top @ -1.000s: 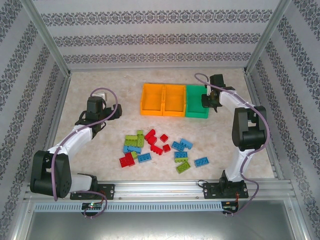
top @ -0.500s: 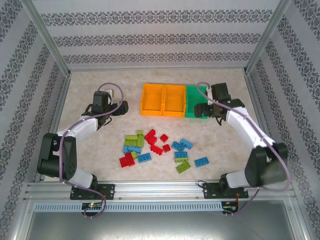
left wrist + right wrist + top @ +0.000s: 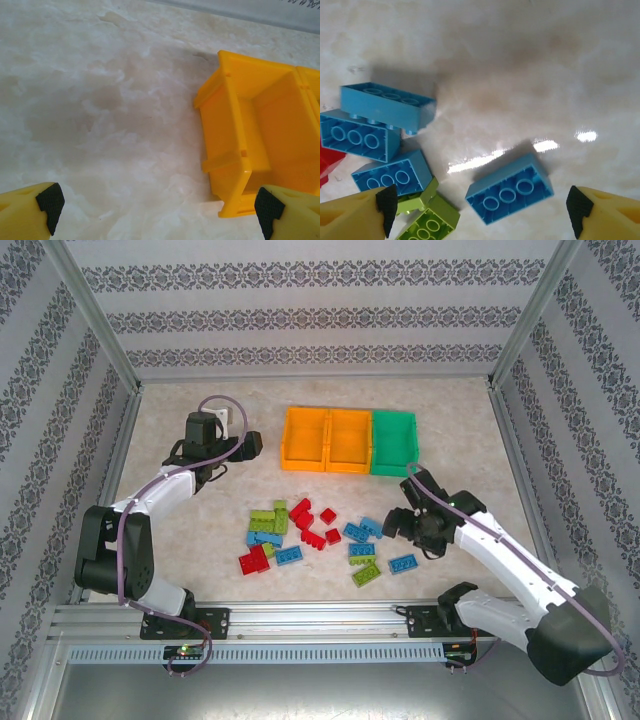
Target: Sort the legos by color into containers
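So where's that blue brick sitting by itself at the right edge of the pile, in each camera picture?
Top external: the lone blue brick lies at the near-right edge of the pile.
Right wrist: the same brick is at bottom centre.
Left wrist: this camera faces the left orange bin instead.
Shared landmark: the lime green brick beside it, at bottom left in the right wrist view.
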Available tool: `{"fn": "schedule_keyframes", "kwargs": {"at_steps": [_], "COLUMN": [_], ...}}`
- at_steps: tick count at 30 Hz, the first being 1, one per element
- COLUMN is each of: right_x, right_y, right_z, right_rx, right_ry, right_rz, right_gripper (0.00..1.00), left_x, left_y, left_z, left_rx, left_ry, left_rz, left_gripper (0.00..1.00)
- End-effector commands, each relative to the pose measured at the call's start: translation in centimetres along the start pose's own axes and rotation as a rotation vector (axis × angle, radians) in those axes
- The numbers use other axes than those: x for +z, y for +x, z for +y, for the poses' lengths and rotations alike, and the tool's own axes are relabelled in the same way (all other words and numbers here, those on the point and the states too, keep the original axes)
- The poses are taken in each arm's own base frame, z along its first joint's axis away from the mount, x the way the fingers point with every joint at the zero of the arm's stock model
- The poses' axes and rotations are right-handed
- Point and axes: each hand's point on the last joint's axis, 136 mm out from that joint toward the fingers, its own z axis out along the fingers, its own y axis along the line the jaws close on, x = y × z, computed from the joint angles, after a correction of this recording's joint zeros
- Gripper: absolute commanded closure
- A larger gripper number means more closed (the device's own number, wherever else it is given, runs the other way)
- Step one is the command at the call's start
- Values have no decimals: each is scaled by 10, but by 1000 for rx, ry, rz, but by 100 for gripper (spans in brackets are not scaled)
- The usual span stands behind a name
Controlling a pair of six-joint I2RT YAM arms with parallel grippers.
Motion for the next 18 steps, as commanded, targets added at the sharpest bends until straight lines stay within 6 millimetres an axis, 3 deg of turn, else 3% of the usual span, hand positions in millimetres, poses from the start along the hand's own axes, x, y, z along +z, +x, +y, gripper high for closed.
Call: {"fn": "schedule_keyframes", "kwargs": {"at_steps": [1,8,18], "right_x": [3,31,43], "right_y": [19,46,40], "right_z": [-9,-17,-7], "right_rx": [288,631,699], "right_ry": [-3,-61,-77], "right_rz": [33,90,73], "right_gripper": [11,17,21], "left_x": [-2,3,10], "left_y": [-11,-2,2], "left_z": [-13,-17,-17], "left_rx": [0,-10,-16], "left_ry": [48,83,91], "left_rz": [-42,-31,-18], "left_gripper": [0,0,0]}}
